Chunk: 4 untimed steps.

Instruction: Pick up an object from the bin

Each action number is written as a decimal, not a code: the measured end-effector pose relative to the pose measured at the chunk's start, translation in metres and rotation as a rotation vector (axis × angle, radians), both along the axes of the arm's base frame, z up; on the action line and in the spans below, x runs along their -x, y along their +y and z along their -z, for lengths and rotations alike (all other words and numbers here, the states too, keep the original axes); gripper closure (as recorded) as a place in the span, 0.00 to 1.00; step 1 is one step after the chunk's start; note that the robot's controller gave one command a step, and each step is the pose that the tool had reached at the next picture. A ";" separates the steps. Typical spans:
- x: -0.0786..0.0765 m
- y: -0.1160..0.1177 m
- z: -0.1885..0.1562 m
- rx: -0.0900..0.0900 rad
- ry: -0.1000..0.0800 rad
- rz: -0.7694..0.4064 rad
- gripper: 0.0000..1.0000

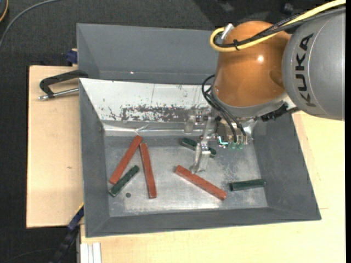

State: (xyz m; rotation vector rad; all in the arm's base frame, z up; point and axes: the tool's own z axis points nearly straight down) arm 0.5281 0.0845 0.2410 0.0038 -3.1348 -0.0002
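1. Gripper (199, 166) hangs by the left end of a long red-brown flat stick (202, 183) near the grey metal bin's (164, 211) front edge; open or closed, cannot tell.
2. Short dark green bar (189, 143) lies just behind.

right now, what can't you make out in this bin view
Dark green piece near the back wall: its middle is hidden behind the gripper, camera view.
Small dark speck beside the left green stick: too small to identify.
Bin back right corner: covered by the orange wrist cover.
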 end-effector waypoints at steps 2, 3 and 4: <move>-0.008 -0.057 0.170 0.000 -0.011 -0.583 0.00; -0.008 -0.054 0.170 -0.003 -0.011 -0.586 1.00; -0.042 -0.059 0.016 0.001 -0.023 -0.560 1.00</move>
